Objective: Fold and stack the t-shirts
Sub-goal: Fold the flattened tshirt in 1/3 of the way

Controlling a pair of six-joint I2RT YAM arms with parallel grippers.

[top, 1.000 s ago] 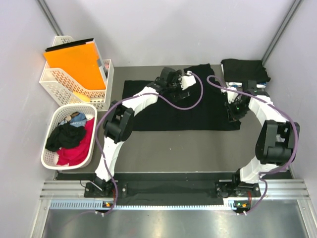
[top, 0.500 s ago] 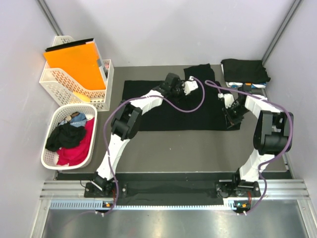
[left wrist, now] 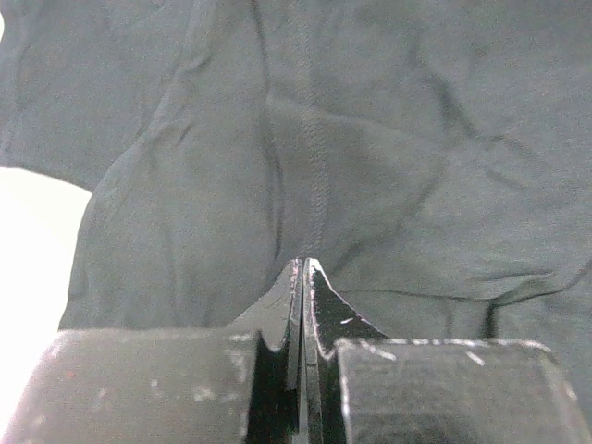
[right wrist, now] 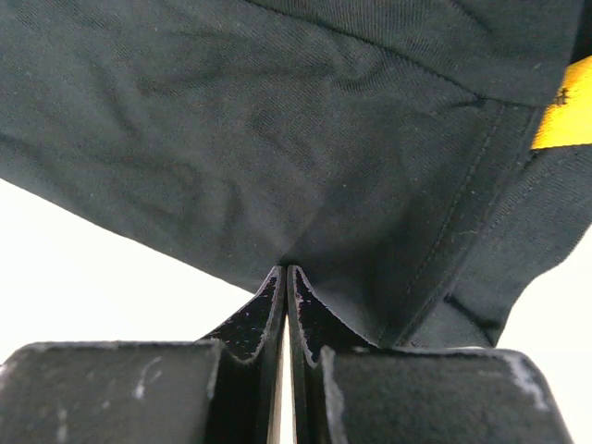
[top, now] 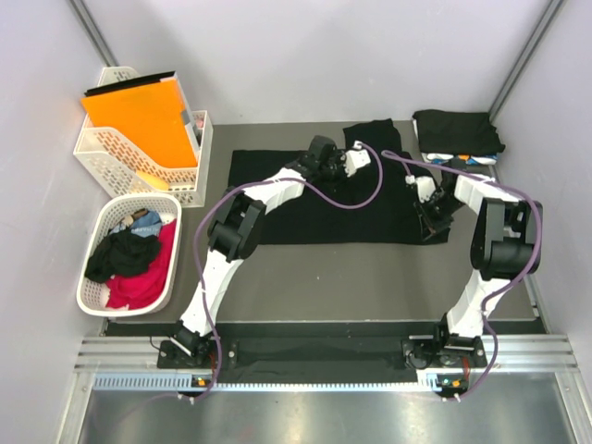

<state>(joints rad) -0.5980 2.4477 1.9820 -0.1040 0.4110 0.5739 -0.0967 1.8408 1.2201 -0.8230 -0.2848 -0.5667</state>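
A black t-shirt [top: 314, 199] lies spread flat across the middle of the table. My left gripper [top: 357, 159] is down at its far edge beside the sleeve [top: 372, 134]. In the left wrist view the left gripper [left wrist: 303, 265] is shut, with black cloth [left wrist: 305, 157] puckered at its tips. My right gripper [top: 431, 220] sits at the shirt's near right corner. In the right wrist view the right gripper [right wrist: 285, 270] is shut on a pinch of the cloth's edge [right wrist: 277, 139], and a yellow label [right wrist: 562, 116] shows at the right.
A folded pile of dark shirts [top: 457, 134] sits at the back right corner. On the left, a white oval basket [top: 92, 296] holds black, red and blue shirts [top: 129, 254]. Behind it, a white lattice bin [top: 111, 157] holds an orange folder [top: 139, 116].
My left gripper moved a little right along the shirt's far edge and closed from open onto the cloth. My right gripper moved down, still shut on the shirt's corner.
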